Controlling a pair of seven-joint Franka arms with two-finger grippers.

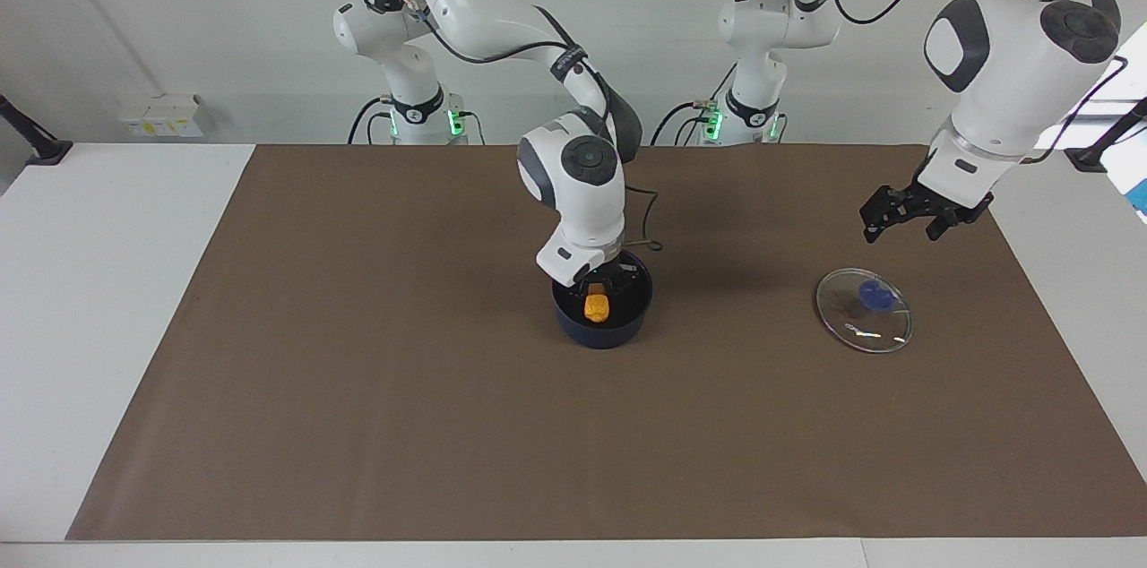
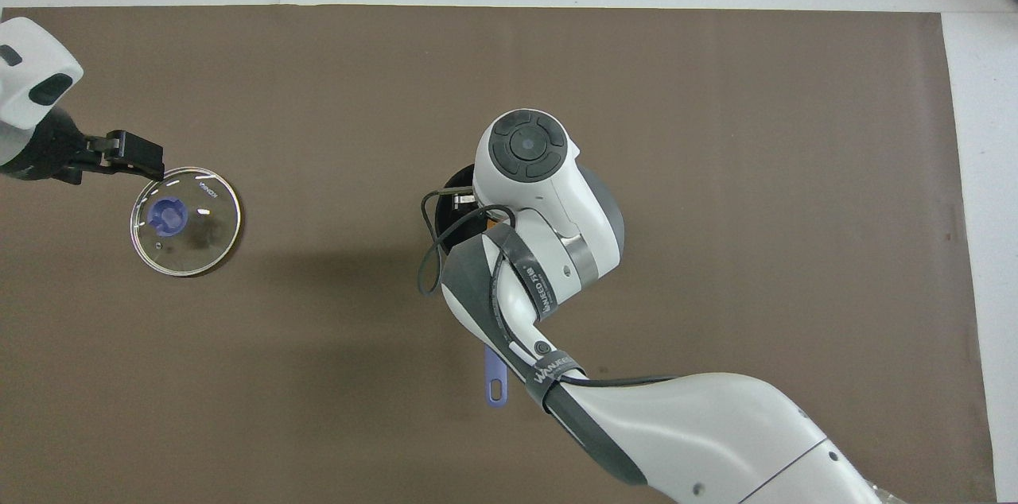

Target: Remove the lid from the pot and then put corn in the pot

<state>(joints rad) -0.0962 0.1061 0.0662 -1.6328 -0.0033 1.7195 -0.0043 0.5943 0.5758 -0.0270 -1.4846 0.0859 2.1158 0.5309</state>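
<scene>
Right now right gripper [image 1: 599, 288] clamps the corn [image 1: 597, 307] down inside the pot [image 1: 601, 326]; left gripper [image 1: 912, 219] gapes wide, empty, above the mat [image 1: 358, 371]; lid [image 1: 864, 310] flat toward left arm's end.

Clear glossy glass lid [image 1: 864, 310] with metal rim, matt brown table cover [image 1: 358, 425], glossy white plastic arm shells [image 1: 578, 183]

Corn [image 1: 597, 307] inside lidless pot [image 1: 602, 328]
</scene>
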